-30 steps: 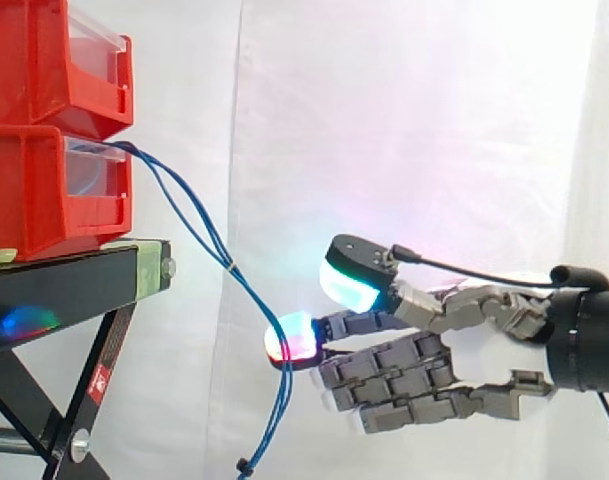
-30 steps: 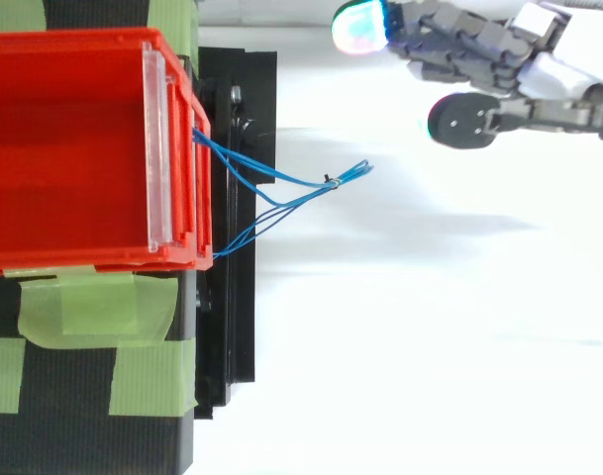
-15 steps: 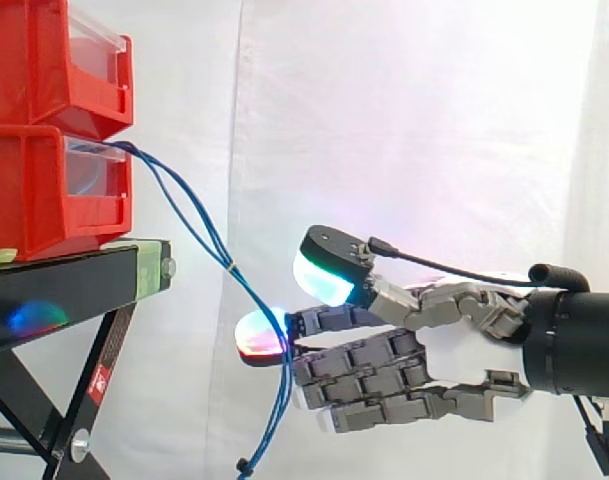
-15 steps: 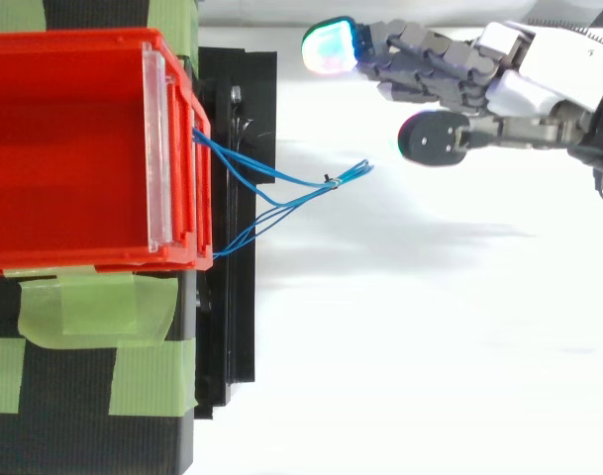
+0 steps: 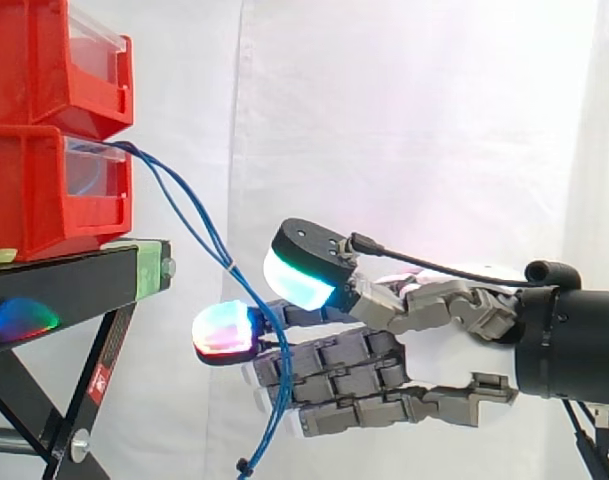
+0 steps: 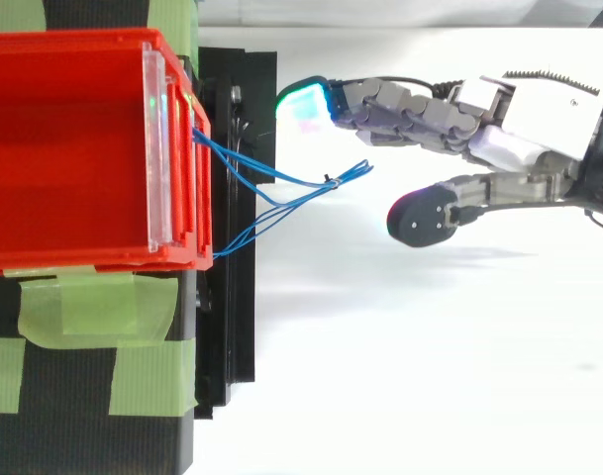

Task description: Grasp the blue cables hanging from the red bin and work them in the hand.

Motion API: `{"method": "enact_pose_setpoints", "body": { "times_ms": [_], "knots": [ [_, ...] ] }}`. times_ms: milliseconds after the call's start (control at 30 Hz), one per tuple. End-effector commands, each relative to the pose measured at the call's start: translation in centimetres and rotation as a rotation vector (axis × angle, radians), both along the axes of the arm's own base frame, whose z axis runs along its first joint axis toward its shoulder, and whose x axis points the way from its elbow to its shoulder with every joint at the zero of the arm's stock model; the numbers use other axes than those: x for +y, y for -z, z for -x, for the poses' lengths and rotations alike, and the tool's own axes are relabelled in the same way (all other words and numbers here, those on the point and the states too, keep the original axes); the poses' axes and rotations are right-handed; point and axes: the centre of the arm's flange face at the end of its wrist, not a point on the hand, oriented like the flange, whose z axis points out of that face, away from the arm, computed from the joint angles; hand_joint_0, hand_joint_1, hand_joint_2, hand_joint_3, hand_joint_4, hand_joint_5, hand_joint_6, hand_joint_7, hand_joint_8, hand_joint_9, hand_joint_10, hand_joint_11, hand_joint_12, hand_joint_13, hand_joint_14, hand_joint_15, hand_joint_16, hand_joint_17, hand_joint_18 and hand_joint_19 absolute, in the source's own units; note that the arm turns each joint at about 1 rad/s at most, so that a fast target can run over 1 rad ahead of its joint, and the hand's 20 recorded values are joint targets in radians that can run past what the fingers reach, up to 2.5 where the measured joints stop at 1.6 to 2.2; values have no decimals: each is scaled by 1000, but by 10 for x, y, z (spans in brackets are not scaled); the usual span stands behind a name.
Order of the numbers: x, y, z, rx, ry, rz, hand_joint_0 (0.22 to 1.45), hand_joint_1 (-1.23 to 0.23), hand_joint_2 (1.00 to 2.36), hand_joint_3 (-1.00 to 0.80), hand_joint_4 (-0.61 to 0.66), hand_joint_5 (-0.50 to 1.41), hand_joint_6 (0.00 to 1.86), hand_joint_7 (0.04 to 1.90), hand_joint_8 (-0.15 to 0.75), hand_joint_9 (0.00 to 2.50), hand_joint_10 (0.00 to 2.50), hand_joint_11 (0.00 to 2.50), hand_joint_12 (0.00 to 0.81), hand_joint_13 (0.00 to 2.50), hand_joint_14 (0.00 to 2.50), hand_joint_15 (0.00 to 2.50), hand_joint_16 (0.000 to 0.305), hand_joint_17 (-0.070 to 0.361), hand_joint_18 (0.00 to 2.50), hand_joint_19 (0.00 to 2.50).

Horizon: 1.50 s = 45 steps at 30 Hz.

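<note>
**Open hand brackets the hanging cables**

The thin blue cables (image 5: 198, 214) loop out of the lower red plastic bin (image 5: 34, 190) on the black metal stand (image 5: 74, 290) and hang before the white curtain (image 5: 404, 120). The grey robot hand (image 5: 424, 365) lies level, its fingers (image 6: 400, 104) straight and apart from the thumb (image 6: 425, 216), clamped on nothing. From above, the cables' tied end sits between fingers and thumb. In the side view the strands cross the fingers.
</note>
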Motion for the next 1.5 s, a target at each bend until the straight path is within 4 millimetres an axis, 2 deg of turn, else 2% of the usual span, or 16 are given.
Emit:
{"method": "enact_pose_setpoints", "body": {
  "times_ms": [0, 100, 233, 367, 600, 867, 900, 1067, 1233, 1367, 1400, 1433, 1467],
  "knots": [
    [5, -2, -3, -8, -9, 42, 742, -562, 1000, -978, 160, -363, 6, 696, 248, 192, 5, 177, 365, 70, 8, 262, 61, 138, 0, 293],
    [6, -2, -3, -7, -11, 52, 746, -559, 1000, -982, 164, -353, 6, 696, 254, 231, 5, 203, 365, 106, 8, 267, 61, 136, 0, 301],
    [9, 16, -11, -20, -22, 43, 749, -550, 1000, -984, 172, -337, 6, 700, 257, 260, 5, 218, 369, 144, 9, 291, 60, 136, 0, 304],
    [13, 9, -21, -56, -29, 27, 752, -566, 1000, -987, 180, -309, 5, 684, 266, 329, 6, 255, 377, 218, 9, 292, 61, 138, 19, 294],
    [15, 7, -24, -37, -40, 32, 754, -564, 1000, -983, 186, -295, 6, 690, 279, 410, 10, 408, 391, 294, 11, 342, 60, 135, 84, 289],
    [21, 8, -23, -20, -51, 35, 763, -566, 1001, -978, 195, -274, 7, 696, 308, 566, 18, 745, 417, 471, 16, 485, 59, 132, 245, 321],
    [21, 8, -22, -16, -55, 34, 765, -565, 1000, -981, 197, -271, 6, 698, 311, 597, 18, 855, 427, 505, 19, 529, 58, 131, 286, 353],
    [22, 12, -18, 22, -77, 31, 770, -556, 1001, -984, 202, -264, 6, 702, 329, 665, 18, 1047, 447, 613, 21, 687, 58, 130, 355, 405],
    [22, 14, -16, 40, -91, 17, 774, -550, 1000, -996, 203, -259, 6, 706, 332, 742, 12, 1388, 465, 774, 24, 952, 57, 128, 487, 524],
    [20, 5, -25, 7, -83, -20, 774, -547, 1000, -995, 201, -261, 6, 708, 330, 771, 6, 1596, 470, 890, 21, 1181, 57, 129, 599, 673],
    [20, 4, -27, 5, -83, -25, 774, -545, 1000, -992, 202, -261, 7, 713, 324, 786, 45, 1697, 461, 930, 19, 1296, 58, 129, 652, 749],
    [20, 2, -29, 12, -87, -37, 774, -545, 1000, -992, 203, -259, 7, 713, 321, 757, 229, 1709, 452, 965, 15, 1406, 58, 132, 705, 819],
    [20, 2, -29, 18, -90, -39, 774, -545, 1000, -992, 203, -257, 6, 716, 324, 749, 286, 1708, 445, 985, 12, 1449, 59, 132, 723, 854]
  ]
}}
